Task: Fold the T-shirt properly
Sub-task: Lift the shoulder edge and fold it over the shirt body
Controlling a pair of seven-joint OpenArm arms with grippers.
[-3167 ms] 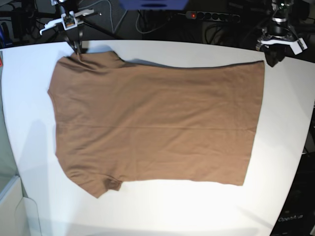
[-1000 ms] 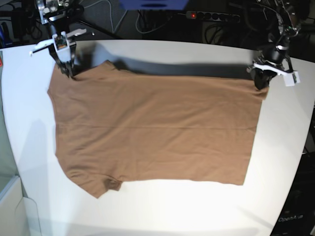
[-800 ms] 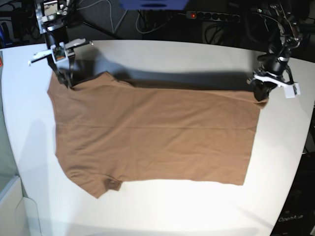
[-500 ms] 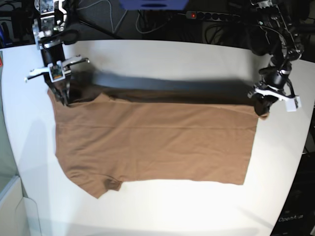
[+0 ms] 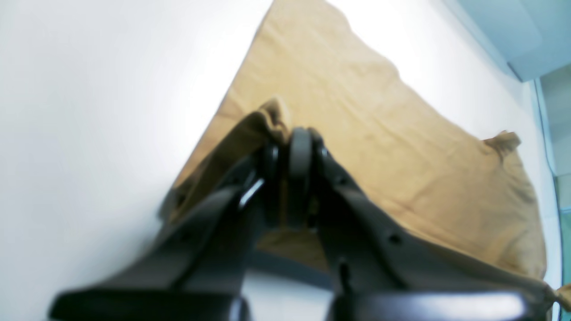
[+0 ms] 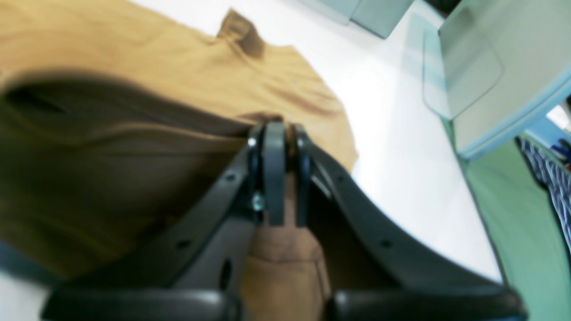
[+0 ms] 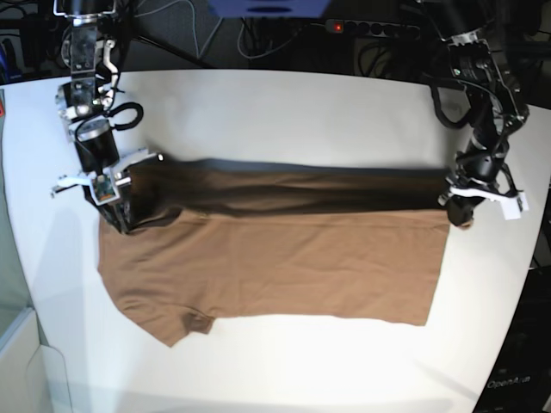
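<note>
Fold in progress, seen from the base view. Both arms have carried the far long edge of the T-shirt (image 7: 284, 258) toward the near side of the bench (image 7: 275, 103); a second ago that edge lay close to the bench's far rim, and it now hangs lifted over the garment's middle, casting a dark band of shadow beneath it. The left gripper (image 7: 461, 211), on this view's right, pinches the hem-end corner; its fingers (image 5: 299, 147) are closed on a bunch of brown cloth in the left wrist view. The right gripper (image 7: 116, 219), on this view's left, holds the shoulder-end corner, its fingers (image 6: 274, 147) likewise clamped together with fabric trapped between them. The near half of the shirt lies flat on the bench, the near sleeve spread at the lower left. Judged from this position, the lengthwise fold is roughly half travelled: the raised edge has yet to reach and be laid along the near edge, and both corners need to arrive level for the halves to match.
</note>
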